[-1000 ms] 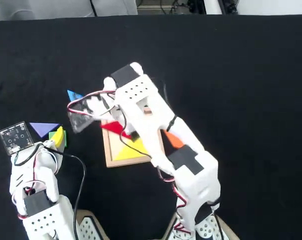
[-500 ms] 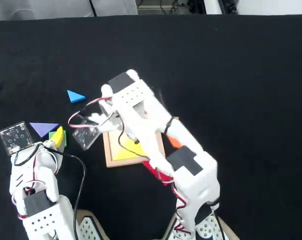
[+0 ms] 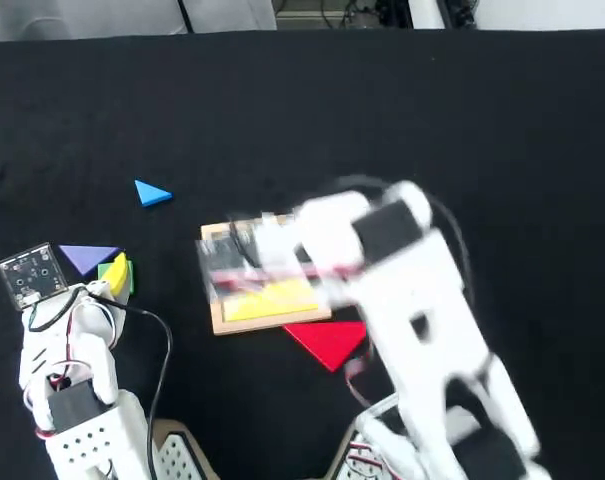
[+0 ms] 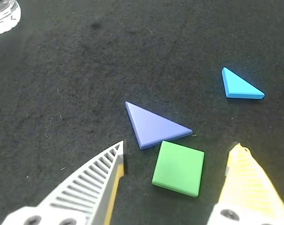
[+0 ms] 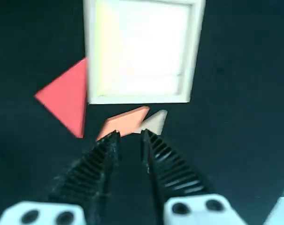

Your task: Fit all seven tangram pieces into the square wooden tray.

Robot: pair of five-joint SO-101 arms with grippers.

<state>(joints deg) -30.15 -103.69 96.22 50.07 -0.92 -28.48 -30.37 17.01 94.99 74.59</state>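
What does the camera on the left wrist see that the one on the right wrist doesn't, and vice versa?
Left wrist view: a purple triangle, a green square and a blue triangle, by the open left gripper. Right wrist view: the tray, a red triangle and an orange piece, by the right gripper. Both: the black table.

text: none readable | labels, brands, numbers, signs: none readable | circuit board (image 3: 32, 275) on left wrist: print too small to tell
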